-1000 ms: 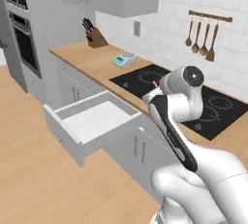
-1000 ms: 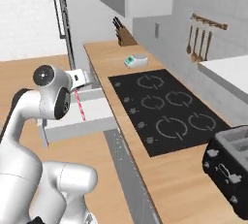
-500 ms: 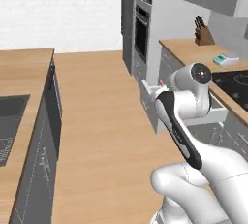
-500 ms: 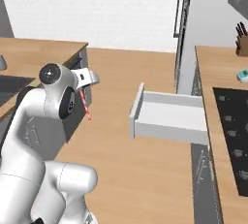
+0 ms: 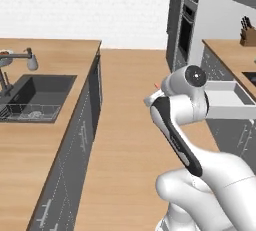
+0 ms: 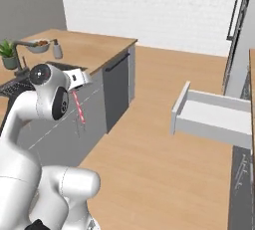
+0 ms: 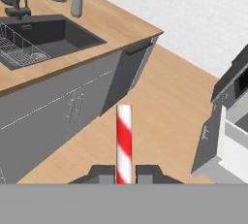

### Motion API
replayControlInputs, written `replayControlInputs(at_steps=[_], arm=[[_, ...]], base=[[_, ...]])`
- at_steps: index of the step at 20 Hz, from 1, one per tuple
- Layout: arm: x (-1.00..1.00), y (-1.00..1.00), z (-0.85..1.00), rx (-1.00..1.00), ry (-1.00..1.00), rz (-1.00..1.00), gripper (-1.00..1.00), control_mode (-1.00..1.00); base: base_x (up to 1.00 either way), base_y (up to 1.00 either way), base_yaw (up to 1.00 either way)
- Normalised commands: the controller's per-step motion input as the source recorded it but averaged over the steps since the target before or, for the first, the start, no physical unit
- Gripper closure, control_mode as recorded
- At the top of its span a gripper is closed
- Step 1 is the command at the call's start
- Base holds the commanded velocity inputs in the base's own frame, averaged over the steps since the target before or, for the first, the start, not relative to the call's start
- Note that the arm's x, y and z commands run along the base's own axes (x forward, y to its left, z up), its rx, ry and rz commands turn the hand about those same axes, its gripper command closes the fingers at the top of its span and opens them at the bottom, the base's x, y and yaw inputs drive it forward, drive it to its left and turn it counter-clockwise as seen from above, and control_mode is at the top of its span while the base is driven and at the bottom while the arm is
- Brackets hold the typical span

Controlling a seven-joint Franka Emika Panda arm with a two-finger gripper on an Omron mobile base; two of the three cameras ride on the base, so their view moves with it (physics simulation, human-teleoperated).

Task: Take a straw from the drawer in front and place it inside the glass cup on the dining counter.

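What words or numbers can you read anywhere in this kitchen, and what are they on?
None. No readable words, numbers or signs appear in any view. The straw has red and white stripes, no letters. The drawer, the dining counter and the soap bottle are plain.

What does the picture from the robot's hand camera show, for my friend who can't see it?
A red-and-white striped straw stands up between the gripper fingertips, which are shut on it. Beyond it is the dining counter, light wood with grey sides, holding a dark sink. At the right edge is the open white drawer, over a wood floor.
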Motion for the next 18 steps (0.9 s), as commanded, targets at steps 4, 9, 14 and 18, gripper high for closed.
replayControlInputs(at_steps=[4, 9, 14, 18], arm=[[0.0, 0.0, 0.0, 0.0, 0.0, 0.0, 1.0, 1.0], [0.0, 0.0, 0.0, 0.0, 0.0, 0.0, 1.0, 1.0], [0.0, 0.0, 0.0, 0.0, 0.0, 0.0, 1.0, 1.0], [0.0, 0.0, 0.0, 0.0, 0.0, 0.0, 1.0, 1.0]], base=[[-1.0, 0.01, -0.24], [-1.0, 0.03, -0.24], [-0.97, 0.0, -0.21], [-0.89, 0.05, -0.17]])
